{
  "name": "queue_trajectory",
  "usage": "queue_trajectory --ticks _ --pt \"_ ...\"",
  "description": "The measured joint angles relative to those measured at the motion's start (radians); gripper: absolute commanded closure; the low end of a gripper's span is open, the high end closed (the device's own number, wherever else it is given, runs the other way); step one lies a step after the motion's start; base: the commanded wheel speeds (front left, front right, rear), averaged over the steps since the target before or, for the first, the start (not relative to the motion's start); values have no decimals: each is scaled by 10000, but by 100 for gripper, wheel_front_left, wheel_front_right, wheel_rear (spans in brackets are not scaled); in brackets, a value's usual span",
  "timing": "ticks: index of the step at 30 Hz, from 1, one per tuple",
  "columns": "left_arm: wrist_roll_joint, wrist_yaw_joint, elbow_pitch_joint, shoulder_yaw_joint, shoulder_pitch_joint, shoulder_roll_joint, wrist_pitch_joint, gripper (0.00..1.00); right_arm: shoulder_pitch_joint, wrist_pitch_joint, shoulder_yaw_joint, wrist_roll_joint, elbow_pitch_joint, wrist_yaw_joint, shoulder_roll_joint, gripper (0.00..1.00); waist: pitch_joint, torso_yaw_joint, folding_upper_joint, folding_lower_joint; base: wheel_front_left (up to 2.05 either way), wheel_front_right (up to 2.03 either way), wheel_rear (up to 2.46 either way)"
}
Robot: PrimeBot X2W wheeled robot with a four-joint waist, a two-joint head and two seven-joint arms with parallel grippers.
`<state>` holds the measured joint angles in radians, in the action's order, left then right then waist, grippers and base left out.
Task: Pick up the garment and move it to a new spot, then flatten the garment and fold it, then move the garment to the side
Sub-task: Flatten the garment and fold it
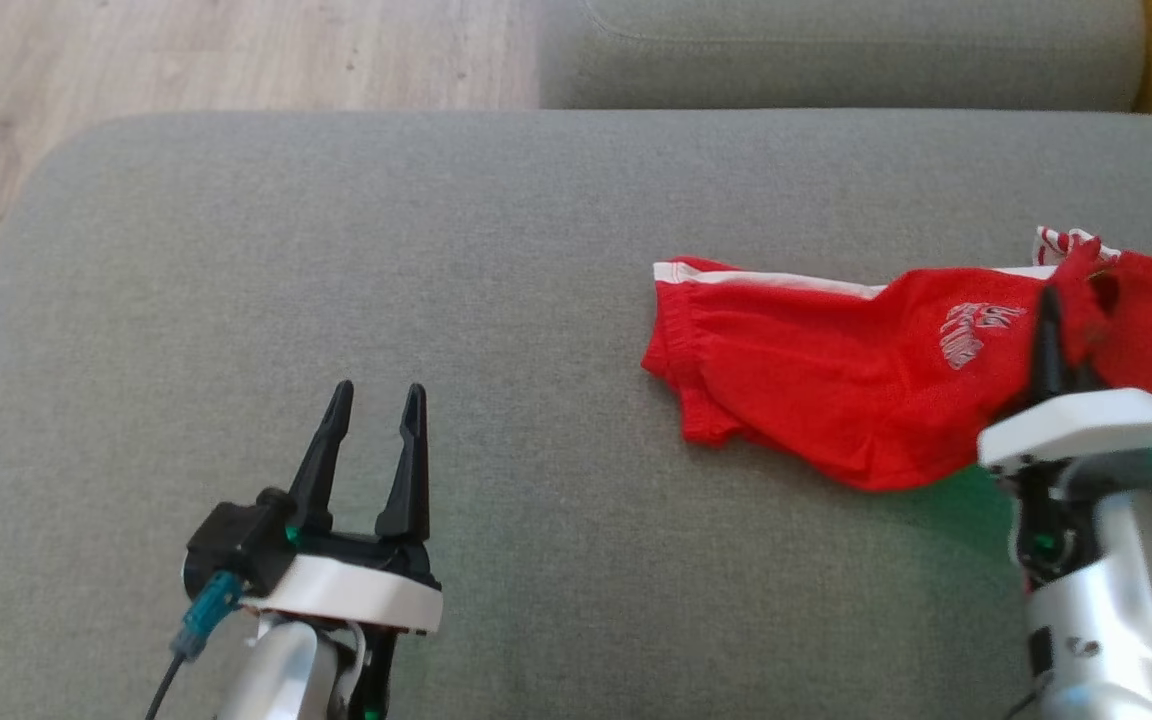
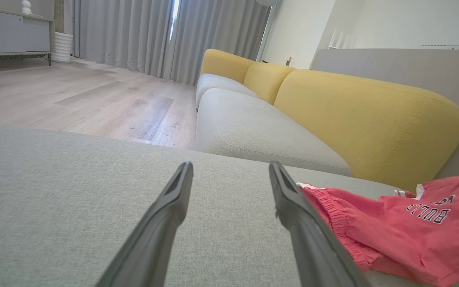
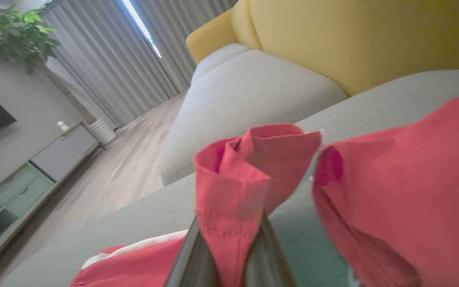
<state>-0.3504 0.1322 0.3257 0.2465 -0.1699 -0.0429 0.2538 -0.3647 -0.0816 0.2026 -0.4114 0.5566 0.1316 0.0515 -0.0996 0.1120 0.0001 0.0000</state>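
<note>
**A:** Where do the grippers stand?

**B:** Both are by the near edge of the cushion [image 1: 536, 200]. The left gripper [image 1: 377, 392] sits toward the near left corner. Its fingers are spread wide with nothing between them, and the tips point at the far edge. The right gripper [image 3: 229, 239] is at the right edge, its fingers drawn close on a pinched fold of the shorts [image 1: 816, 390].

**A:** And the shorts themselves?

**B:** They lie crumpled on the right half of the cushion and end at the right gripper. Their long axis goes left to right along the cushion. The waistband [image 1: 681, 330], with its white stripe, points toward the middle, and the pinched end is by the right edge.

**A:** Which arm is nearer the free end?

**B:** The left one. The waistband lies to its right and a little farther in, well apart from the fingertips, with only grey fabric between. Nothing blocks a reach across.

**A:** Is there room for a new spot?

**B:** The left half and the middle look open, so a move leftward seems possible. The likely risk is that a single pinched fold lets the rest of the cloth trail and bunch.

**A:** What lies beyond the cushion?

**B:** A second grey seat [image 1: 836, 50] sits past the far edge, with a yellow backrest [image 2: 365, 119] behind it. There is wood floor [image 1: 186, 50] off the far left corner. None of these reaches onto the cushion.
</note>
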Motion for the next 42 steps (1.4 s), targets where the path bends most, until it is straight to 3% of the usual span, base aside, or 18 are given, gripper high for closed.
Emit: queue_trajectory --ticks 12,28,29,30,31,38,42 --pt "0 0 180 82 159 -6 0 0 -73 -332 -3216 -1254 -140 0 2 100 544 753 0 0 0 0 0" --pt "0 0 245 36 552 -56 -2 0 -740 -560 -6236 -1488 2019 0 33 100 570 1548 0 1 0 0 0" --pt "0 0 245 19 552 -56 -2 0 -807 -558 -6408 -1396 2305 0 36 91 562 1533 0 1 0 0 0" --pt "0 0 245 -29 552 -56 -2 0 -856 -556 -6604 -1239 2589 0 54 4 557 1510 0 1 0 0 0" --pt "0 0 244 -77 552 -56 -2 0 -894 -546 -6796 -1122 2847 0 69 0 555 1482 0 0 0 0 0" --pt "-2 0 244 -261 551 -54 -2 0 -930 -698 -8719 -1149 3103 0 98 0 589 1127 0 1 0 0 0" --pt "-2 0 128 -382 551 -52 -2 0 -932 -1147 -9024 -1536 2773 0 109 0 644 796 0 0 0 0 0"
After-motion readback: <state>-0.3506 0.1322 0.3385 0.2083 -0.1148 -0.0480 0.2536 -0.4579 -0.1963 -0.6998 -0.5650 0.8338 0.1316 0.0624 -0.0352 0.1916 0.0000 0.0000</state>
